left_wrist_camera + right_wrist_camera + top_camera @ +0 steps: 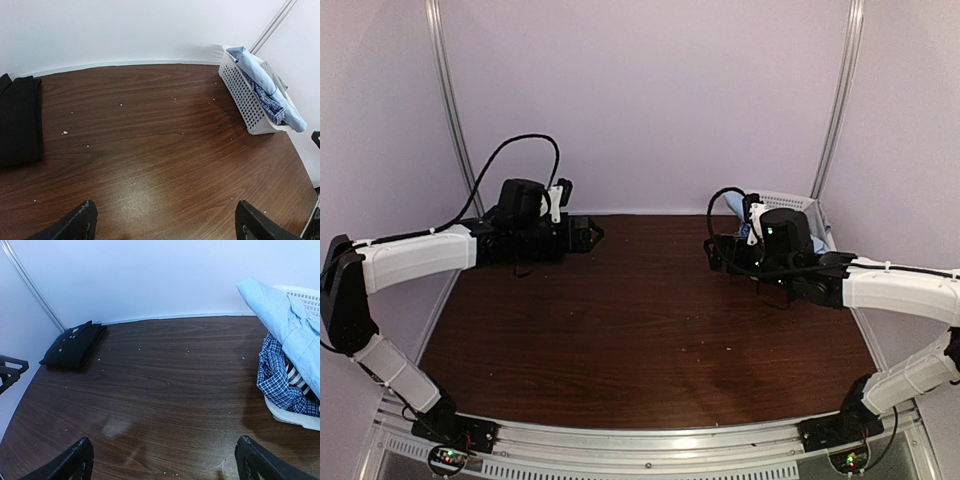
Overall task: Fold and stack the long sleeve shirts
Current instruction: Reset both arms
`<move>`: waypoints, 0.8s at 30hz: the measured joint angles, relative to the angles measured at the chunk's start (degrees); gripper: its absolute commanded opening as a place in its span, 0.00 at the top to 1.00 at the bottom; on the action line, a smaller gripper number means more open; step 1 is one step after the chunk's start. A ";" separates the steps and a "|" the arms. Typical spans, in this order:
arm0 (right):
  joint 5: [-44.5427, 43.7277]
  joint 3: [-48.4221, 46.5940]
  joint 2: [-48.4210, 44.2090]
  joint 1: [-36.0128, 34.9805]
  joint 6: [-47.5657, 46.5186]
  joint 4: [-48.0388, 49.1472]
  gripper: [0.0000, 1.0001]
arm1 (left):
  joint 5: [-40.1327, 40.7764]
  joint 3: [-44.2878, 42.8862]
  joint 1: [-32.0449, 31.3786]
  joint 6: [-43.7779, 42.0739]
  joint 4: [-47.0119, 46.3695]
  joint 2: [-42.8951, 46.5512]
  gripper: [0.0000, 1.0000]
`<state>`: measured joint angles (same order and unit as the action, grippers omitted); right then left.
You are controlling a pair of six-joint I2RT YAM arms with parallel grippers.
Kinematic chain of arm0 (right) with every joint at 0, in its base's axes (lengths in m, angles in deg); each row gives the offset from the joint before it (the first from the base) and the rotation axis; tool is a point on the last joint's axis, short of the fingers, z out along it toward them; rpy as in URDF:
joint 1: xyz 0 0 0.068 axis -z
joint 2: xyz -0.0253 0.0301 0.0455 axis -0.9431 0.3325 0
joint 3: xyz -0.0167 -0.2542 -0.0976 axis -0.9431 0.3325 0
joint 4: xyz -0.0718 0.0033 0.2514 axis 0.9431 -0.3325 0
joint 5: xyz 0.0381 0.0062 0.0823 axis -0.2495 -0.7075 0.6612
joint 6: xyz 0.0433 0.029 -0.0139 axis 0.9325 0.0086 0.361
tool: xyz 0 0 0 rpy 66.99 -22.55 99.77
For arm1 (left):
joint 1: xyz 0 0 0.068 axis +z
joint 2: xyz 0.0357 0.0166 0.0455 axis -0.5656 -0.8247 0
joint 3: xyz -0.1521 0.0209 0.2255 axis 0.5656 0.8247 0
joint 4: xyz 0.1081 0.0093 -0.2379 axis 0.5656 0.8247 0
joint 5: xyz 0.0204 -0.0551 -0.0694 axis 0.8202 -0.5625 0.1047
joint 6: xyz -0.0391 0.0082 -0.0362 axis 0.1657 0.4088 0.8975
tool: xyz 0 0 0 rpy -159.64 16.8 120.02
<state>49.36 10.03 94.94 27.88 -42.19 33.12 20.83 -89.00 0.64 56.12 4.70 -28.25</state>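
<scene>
A folded black shirt [75,344] lies at the far left corner of the table; it also shows in the left wrist view [19,120]. In the top view my left arm hides it. A pale blue shirt [285,320] and a blue-and-white patterned shirt [277,375] lie bundled in the white lattice basket [295,417] at the far right. My left gripper [590,235] is open and empty above the far left of the table. My right gripper [712,252] is open and empty, just left of the basket [790,203]. Both wrist views show wide-apart fingertips over bare wood.
The dark wood table [640,330] has small pale crumbs scattered on it. White walls close the back and sides, with metal frame posts [450,100] in the corners. The basket stands against the right wall.
</scene>
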 measured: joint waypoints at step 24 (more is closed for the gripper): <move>-0.02 0.00 0.15 0.00 -0.09 0.46 0.00 | 0.85 0.00 0.00 -0.48 0.07 0.72 0.02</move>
<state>49.33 10.03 95.09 27.88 -42.28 33.58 21.68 -89.00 0.64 55.64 4.77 -27.53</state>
